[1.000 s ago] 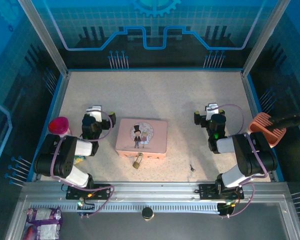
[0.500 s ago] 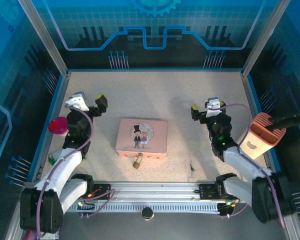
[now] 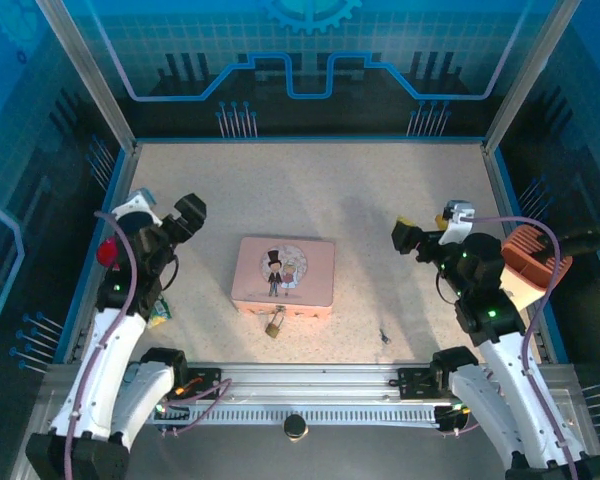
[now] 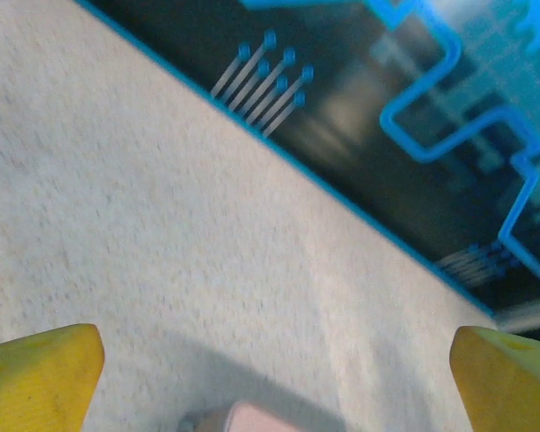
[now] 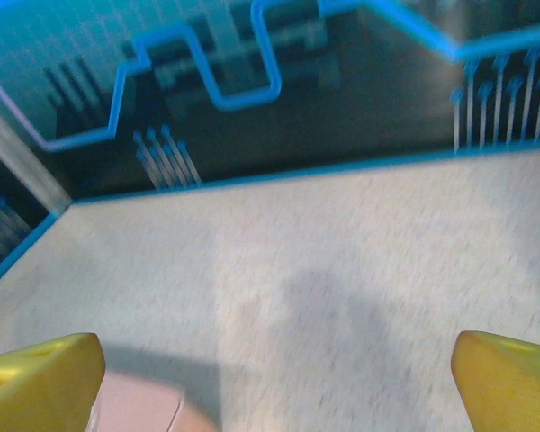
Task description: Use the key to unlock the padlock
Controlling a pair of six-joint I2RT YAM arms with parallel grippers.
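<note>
Key [image 3: 383, 336]: lay alone on the table [image 3: 330, 190], closest to the arm bases, too small to read its long axis. Padlock [image 3: 275, 325]: sat off to the left, at the near wall of the pink tin box [image 3: 283, 275]. Right gripper [image 3: 430, 226]: hovered farther back, jaws spread wide and empty, key toward the bases and to its left; judged the nearer arm. Left gripper [image 3: 165, 205]: likewise agape, empty, beyond the box's left side.
</note>
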